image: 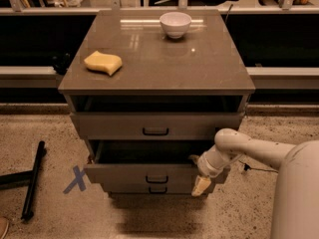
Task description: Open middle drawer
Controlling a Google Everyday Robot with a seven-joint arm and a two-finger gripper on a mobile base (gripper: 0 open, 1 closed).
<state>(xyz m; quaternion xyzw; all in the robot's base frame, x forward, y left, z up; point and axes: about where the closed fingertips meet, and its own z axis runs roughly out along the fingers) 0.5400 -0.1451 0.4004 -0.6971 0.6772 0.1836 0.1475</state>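
Low at the cabinet's (149, 73) right, gripper (202, 184) by the middle drawer (119, 174); whether clamped, can't tell.
Looks a stiff, light slider; its black loop handle (156, 179) suits pulling.

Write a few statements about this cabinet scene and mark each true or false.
The middle drawer is pulled partly out. True.
The gripper is at that drawer's left end. False: it is at the right end of the drawer's front.
A bowl stands on the cabinet top. True.
The sponge lies in the bowl. False: it lies apart from the bowl, on the top's left side.
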